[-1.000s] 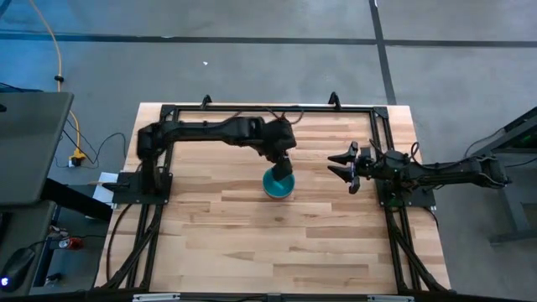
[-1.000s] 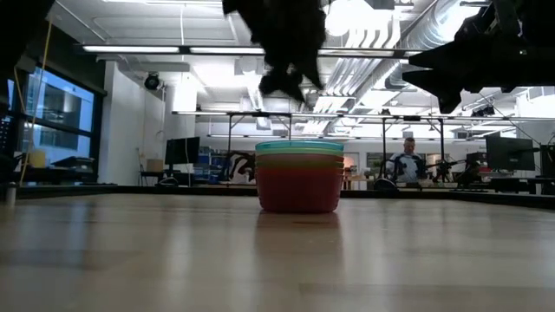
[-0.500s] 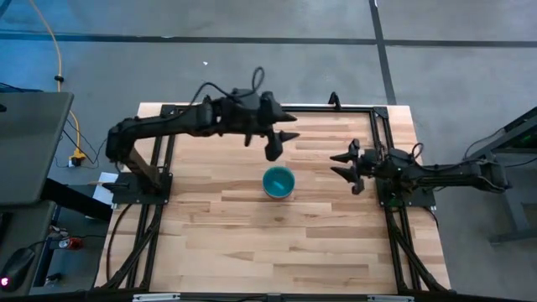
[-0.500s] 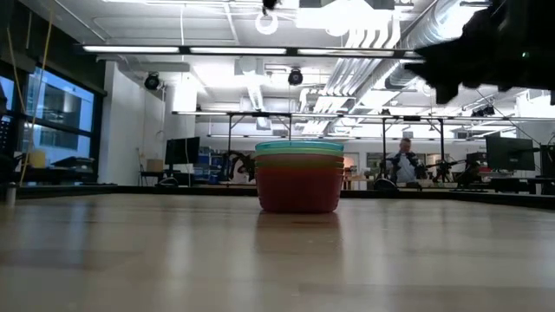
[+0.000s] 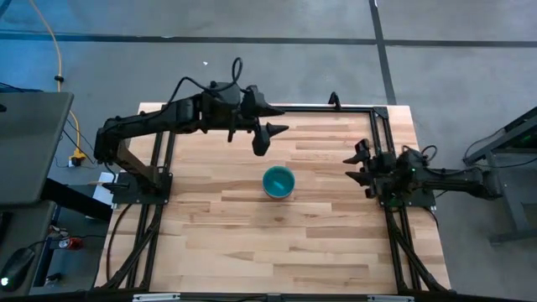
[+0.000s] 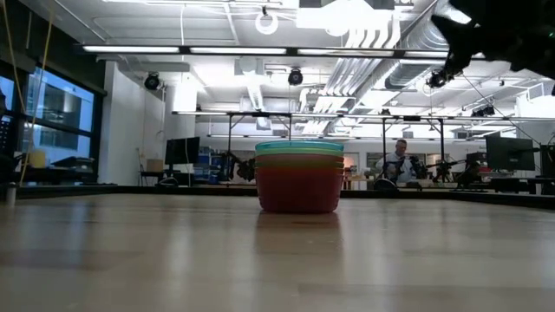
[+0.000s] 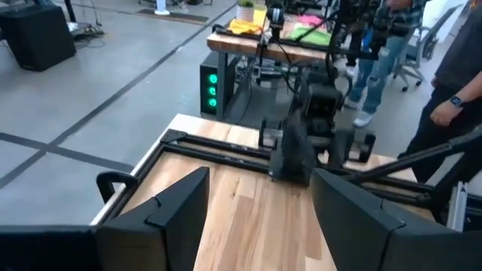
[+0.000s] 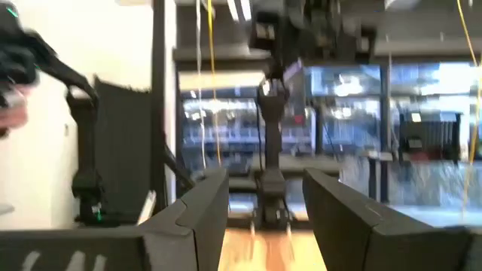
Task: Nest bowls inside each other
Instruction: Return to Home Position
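The bowls stand nested in one stack at mid-table, the blue one uppermost. In the low view the stack shows a blue rim, green and orange rims under it, and a reddish outer bowl resting by its base on the wood. My left gripper hangs open in the air, on the far-left side of the stack and apart from it; its wrist view shows the open gripper over the table's far part. My right gripper is open near the right edge, well clear of the bowls; its wrist view shows the open gripper.
A black frame rail runs along the far edge, with rails down both sides. Bare wood lies on the near side of the stack. The right arm shows at the low view's top right. People stand beyond the table.
My left gripper has risen from just above the stack and drawn back toward the far-left, leaving the low view. My right gripper has pulled back toward the right edge. The stack has stayed where it was.
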You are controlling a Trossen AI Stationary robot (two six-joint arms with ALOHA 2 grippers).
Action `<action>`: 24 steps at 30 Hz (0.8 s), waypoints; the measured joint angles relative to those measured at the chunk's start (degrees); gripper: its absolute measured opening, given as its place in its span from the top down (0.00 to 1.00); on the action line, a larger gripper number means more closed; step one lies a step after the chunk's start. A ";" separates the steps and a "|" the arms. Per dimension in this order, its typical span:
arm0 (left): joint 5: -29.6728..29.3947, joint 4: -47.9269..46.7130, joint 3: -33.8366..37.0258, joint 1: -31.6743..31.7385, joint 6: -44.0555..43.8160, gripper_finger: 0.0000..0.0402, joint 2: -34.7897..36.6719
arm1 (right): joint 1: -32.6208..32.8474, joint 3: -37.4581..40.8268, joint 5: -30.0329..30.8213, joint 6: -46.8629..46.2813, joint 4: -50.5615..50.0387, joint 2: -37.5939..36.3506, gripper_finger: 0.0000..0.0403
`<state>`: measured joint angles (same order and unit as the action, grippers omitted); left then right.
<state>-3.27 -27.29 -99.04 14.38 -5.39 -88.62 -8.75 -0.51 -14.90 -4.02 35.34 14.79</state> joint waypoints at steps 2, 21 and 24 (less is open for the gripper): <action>0.00 -0.33 0.02 -0.24 0.00 0.45 -0.09 | 0.00 0.00 -0.35 0.01 -1.24 -3.75 0.59; -0.44 -1.63 0.02 -0.87 -0.44 0.45 -0.31 | 0.17 -6.16 1.19 -1.79 -25.98 -14.51 0.59; -0.44 -1.63 0.02 -1.11 -0.44 0.45 -0.31 | 1.43 -6.16 0.94 -4.42 -26.11 -14.52 0.59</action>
<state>-3.70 -28.93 -99.02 13.26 -5.82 -88.92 -7.32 -6.68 -13.96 -8.44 9.23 0.27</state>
